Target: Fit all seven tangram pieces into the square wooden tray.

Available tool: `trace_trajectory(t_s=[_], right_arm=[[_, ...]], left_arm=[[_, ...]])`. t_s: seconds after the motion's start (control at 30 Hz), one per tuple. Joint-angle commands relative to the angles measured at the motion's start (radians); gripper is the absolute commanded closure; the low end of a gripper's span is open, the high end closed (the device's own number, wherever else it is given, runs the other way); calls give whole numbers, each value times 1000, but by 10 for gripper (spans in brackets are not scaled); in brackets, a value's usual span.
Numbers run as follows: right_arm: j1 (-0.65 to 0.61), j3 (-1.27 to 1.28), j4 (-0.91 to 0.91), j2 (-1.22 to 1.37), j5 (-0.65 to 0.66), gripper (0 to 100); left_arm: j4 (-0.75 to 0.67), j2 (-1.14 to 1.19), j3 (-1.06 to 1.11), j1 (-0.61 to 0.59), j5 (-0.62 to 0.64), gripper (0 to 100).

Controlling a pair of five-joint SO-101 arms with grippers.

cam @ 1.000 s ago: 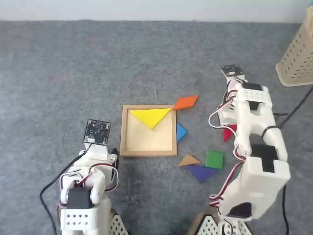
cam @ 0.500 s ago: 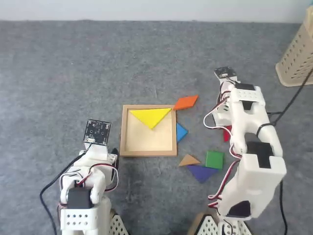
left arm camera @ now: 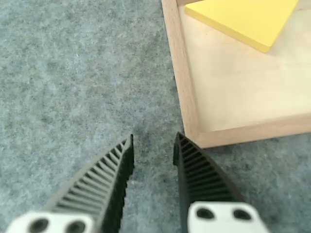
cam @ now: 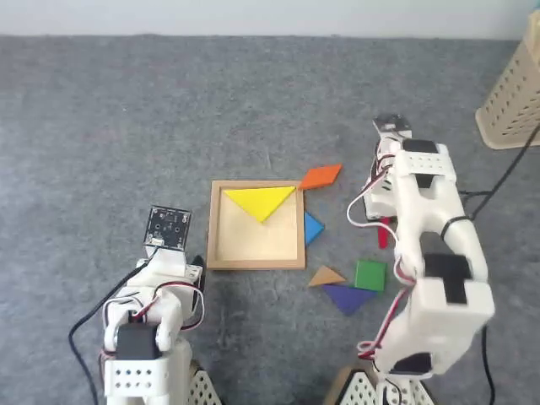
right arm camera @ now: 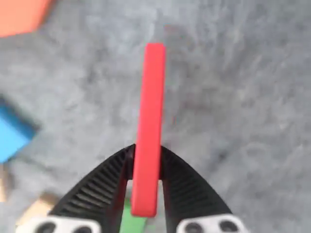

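Grey carpet [cam: 126, 126]: tray [cam: 215, 228] holds only the yellow triangle [cam: 257, 201], six to go; right gripper [right arm camera: 146, 149] clamps red piece [right arm camera: 151, 97] right of tray, left gripper [left arm camera: 154, 138] narrowly parted, empty, by tray corner.

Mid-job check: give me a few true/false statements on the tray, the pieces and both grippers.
1. The yellow triangle lies in the tray. True.
2. The right gripper is open and empty. False: it is shut on the red piece, held on edge.
3. The left gripper is open over the carpet, near a tray corner. True.
4. The blue piece sits inside the tray. False: it lies on the carpet beside the tray.
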Motion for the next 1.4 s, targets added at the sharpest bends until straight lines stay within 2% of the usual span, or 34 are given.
trace_trajectory(t_s=[0.0,0.13,0.27,0.4,0.67,1.0,1.23,1.37], right_arm=[[-107,5,42,-205,-71,993],[-303,5,45,-314,-138,992],[-483,-34,-5,-282,-140,992],[-572,-109,-35,-163,-167,992],[-739,-262,-33,68,-414,992],[-763,-362,-99,217,-551,991],[-743,-362,-119,237,-548,989],[-746,-358,-113,237,-477,893]], left_arm=[[5,-15,-4,0,8,867],[5,-15,-4,0,8,867],[5,-15,-4,0,8,867],[5,-15,-4,0,8,867],[5,-15,-4,0,8,867],[5,-15,-4,0,8,867],[5,-15,-4,0,8,867],[5,-15,-4,0,8,867]])
